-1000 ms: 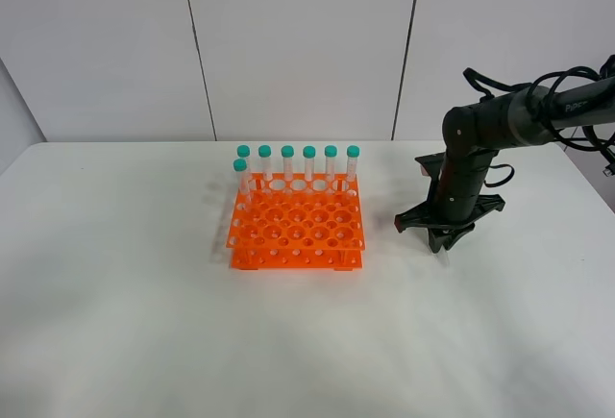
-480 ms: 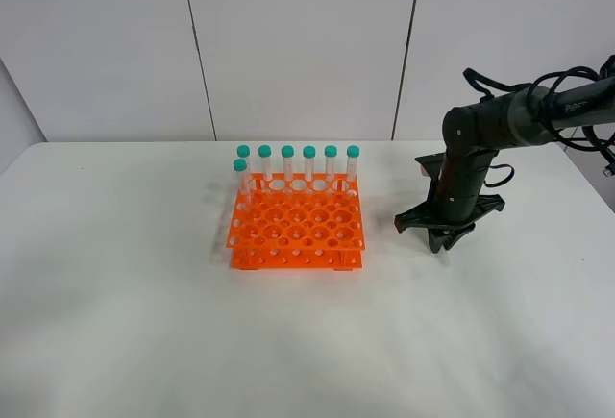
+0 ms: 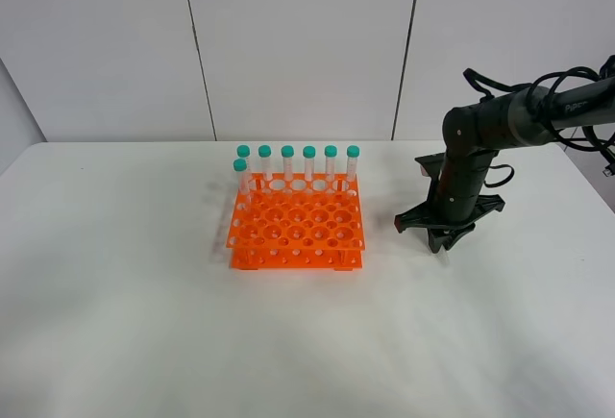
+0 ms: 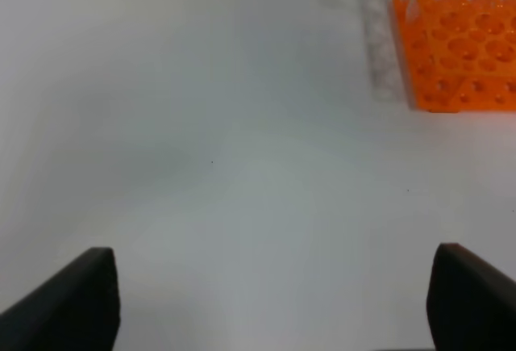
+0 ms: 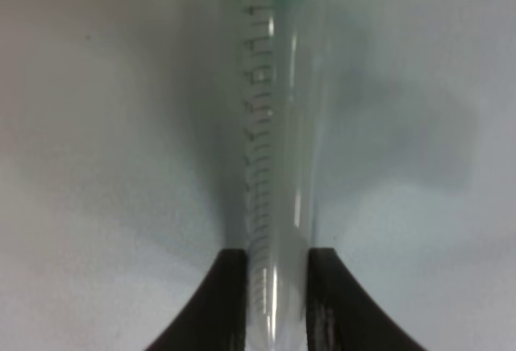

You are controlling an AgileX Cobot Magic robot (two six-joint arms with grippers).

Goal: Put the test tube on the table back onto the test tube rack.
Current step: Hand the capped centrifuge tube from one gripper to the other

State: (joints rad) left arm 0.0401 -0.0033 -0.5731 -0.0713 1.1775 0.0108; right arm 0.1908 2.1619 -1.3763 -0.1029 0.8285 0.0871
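While nothing has moved, right fingers (image 5: 211,307) stay pinching the slim clear teal-capped test tube (image 5: 278,165) on the plain white surface (image 3: 144,322), lift pending; left fingers (image 4: 72,302) spread, empty.

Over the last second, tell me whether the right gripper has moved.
No. The right gripper stays the same gap right of the rack, shut on the tube.

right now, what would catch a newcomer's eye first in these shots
The bright orange test tube rack near the middle of the white table grabs attention first, with teal-capped tubes standing along its far edge. To its right, the black right claw points down at the table, and its wrist view shows it shut on a clear test tube.
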